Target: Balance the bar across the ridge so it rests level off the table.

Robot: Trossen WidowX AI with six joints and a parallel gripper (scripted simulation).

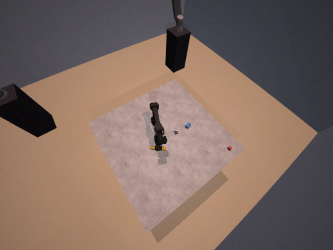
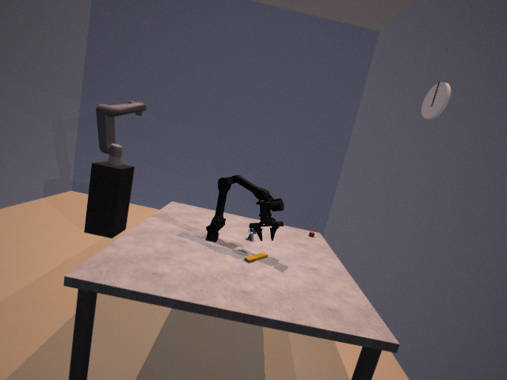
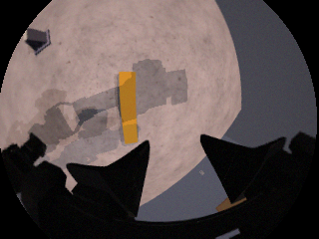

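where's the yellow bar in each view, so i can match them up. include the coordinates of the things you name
Top: just below center, under the gripper (image 1: 158, 148) (image 2: 267, 236) (image 3: 174, 141), which hides the middle of the bar (image 1: 152, 147) (image 2: 256, 257) (image 3: 128, 102).
Exterior: lower middle, on the table, below the gripper's fingertips.
Wrist: left of center, upright in the picture, above the left-hand finger.
Shared landmark: the small dark ridge (image 1: 176, 132) (image 2: 250, 236) (image 3: 37, 40), at upper left in the wrist view.

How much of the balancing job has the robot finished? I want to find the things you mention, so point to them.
None of the balancing looks done: the yellow bar (image 1: 152, 147) (image 2: 256, 257) (image 3: 128, 100) lies flat on the table (image 1: 171, 188) (image 2: 204, 282) (image 3: 164, 30). The open hand (image 2: 267, 239) (image 3: 174, 141) is above the bar, holding nothing. Left to do: grip the bar, lift it, set it level across the little gray ridge (image 1: 176, 132) (image 2: 249, 237) (image 3: 38, 40), then let go.
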